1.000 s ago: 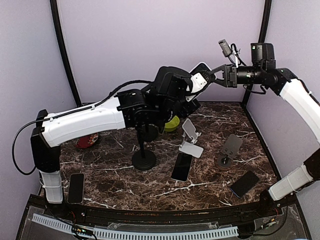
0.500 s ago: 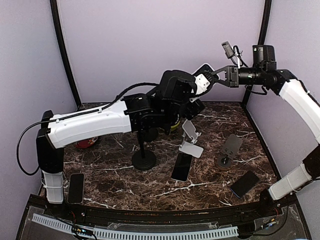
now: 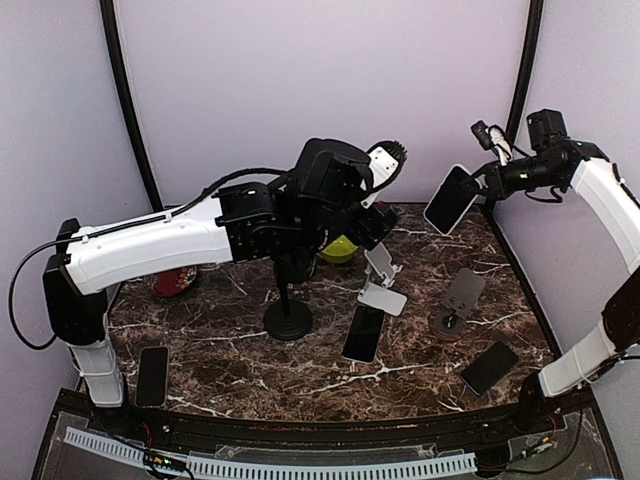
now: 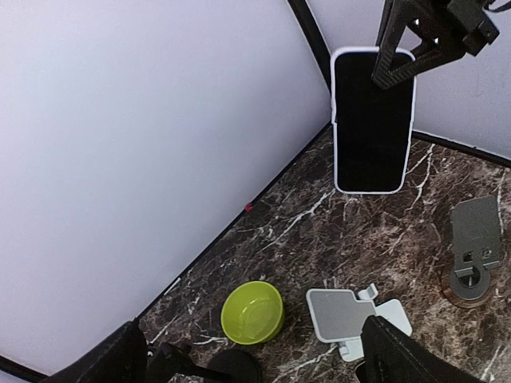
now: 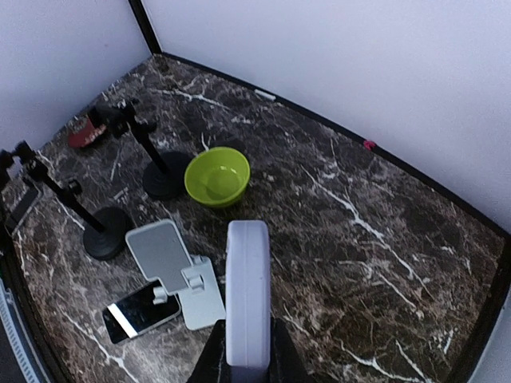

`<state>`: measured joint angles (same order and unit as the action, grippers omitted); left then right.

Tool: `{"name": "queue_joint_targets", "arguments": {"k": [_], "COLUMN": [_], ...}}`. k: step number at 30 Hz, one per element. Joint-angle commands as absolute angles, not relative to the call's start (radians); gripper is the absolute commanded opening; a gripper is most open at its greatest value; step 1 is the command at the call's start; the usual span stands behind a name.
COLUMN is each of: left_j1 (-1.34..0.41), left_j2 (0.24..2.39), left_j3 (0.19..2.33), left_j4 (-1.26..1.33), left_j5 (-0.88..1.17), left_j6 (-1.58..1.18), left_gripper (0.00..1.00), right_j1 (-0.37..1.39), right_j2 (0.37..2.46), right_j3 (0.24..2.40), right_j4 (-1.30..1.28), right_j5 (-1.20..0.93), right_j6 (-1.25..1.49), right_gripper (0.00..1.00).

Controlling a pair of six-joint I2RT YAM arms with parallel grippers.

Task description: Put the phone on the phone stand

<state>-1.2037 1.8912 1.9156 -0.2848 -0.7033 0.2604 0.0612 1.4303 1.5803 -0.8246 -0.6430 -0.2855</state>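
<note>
Since the earlier frame the right gripper [image 3: 478, 180] has pulled away to the right with the phone [image 3: 450, 199], and the left gripper [image 3: 385, 165] has barely moved, so the two no longer meet. From above, the phone hangs tilted in the air near the back right corner, well above the table [image 3: 420, 385]. The white stand [image 3: 380, 282] sits near the middle, with a black stand [image 3: 455, 300] to its right and a pole stand [image 3: 288, 318] to its left. Other phones lie flat on the table.

From the left wrist, the left fingers [image 4: 120, 359] sit wide apart with nothing between them. The phone [image 4: 374, 120] faces this camera, screen dark, pinched at its top edge by the right gripper [image 4: 403, 60].

From the right wrist, the phone [image 5: 247, 295] is seen edge-on, clamped between the right fingers [image 5: 214, 363]. The white stand [image 5: 172, 263] lies below and to the left, beside a green bowl [image 5: 216, 177].

The step in hand looks like the carry: the phone is held by the right arm alone and not yet over any stand. Next, I judge, it must come down toward a stand, probably the white one, tilted to match the back plate and lowered until its bottom edge rests on the lip before release.
</note>
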Motion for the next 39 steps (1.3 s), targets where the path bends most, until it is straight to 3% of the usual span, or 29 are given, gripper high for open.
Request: {"name": "queue_joint_targets", "arguments": {"k": [1,9,19,31,39], "left_j1": [-1.21,-1.21,-1.21,-1.21,-1.21], "left_j2": [1.794,1.764,1.763,1.769,1.782], "left_j3": [1.841,1.746,1.714,1.703,1.707], "left_j4": [-0.283,-0.275,-0.261,-0.237,-0.231], "left_j5": [-0.607,-0.522,-0.512,-0.505,-0.492], "left_j6": [0.148,0.074,0.064,0.067,0.063], "left_gripper": [0.96,0.95,0.95,0.95,0.94], "right_j1": [0.022,0.002,-0.009,-0.01,-0.008], "right_j2": [1.399,1.448,1.448,1.347,1.284], "right_j3": [1.565,1.602,1.523,1.641,1.524], "right_j4": [-0.981,-1.173,-1.184,-1.139,-1.157], "right_j5": [-0.592,-0.589,-0.593,-0.581,-0.628], "right_j6": [-0.487,-0.597,-0.566,-0.556,-0.55], "right_gripper": [0.0,0.0,0.0,0.0,0.0]}}
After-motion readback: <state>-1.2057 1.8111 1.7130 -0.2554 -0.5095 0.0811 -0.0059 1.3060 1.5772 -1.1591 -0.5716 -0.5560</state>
